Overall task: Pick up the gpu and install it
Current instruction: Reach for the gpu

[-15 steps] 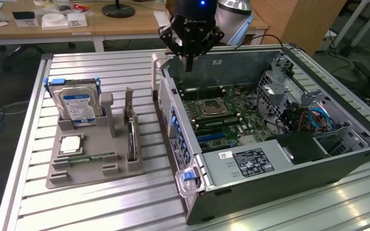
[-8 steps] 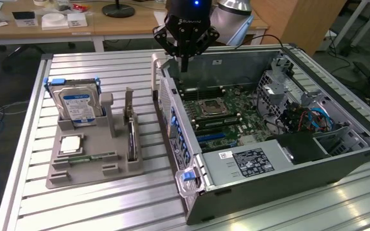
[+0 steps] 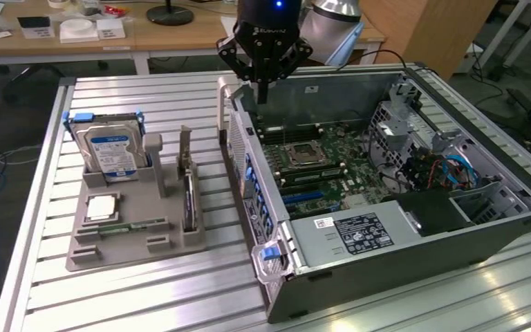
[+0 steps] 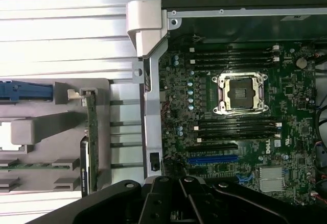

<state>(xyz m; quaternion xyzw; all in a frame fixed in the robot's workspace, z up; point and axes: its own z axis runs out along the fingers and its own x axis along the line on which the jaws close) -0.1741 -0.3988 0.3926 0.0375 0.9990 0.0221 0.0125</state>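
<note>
- The slatted metal table (image 3: 136, 111) carries everything.
- The open computer case (image 3: 487, 228) lies on its side toward the exterior view's right. Its motherboard (image 3: 325, 162) faces up with the expansion slots uncovered.
- A grey parts holder (image 3: 122, 252) sits just beside the case, toward the exterior view's left.
- The gripper (image 3: 261, 91) hangs above the case's far corner with its fingers drawn together on nothing. It is well apart from the holder.
- A silver hard drive (image 3: 110, 153) with a blue label stands upright at the holder's far end.
- The gpu (image 3: 189, 202) stands on its long edge in a slot on the holder's case-side. It is not yet picked up, and its metal bracket points away from the camera.
- I judge the gpu to be light and stiff but fragile. The flat faces carry components, and the gold contact edge should stay untouched.
- The best hold looks like a pinch across the thin board at its upper edge near the middle, so it lifts straight out without tilting.
- A processor chip (image 3: 102, 206) lies flat and a slim RAM stick (image 3: 132, 226) stands on its long edge in the holder.
</note>
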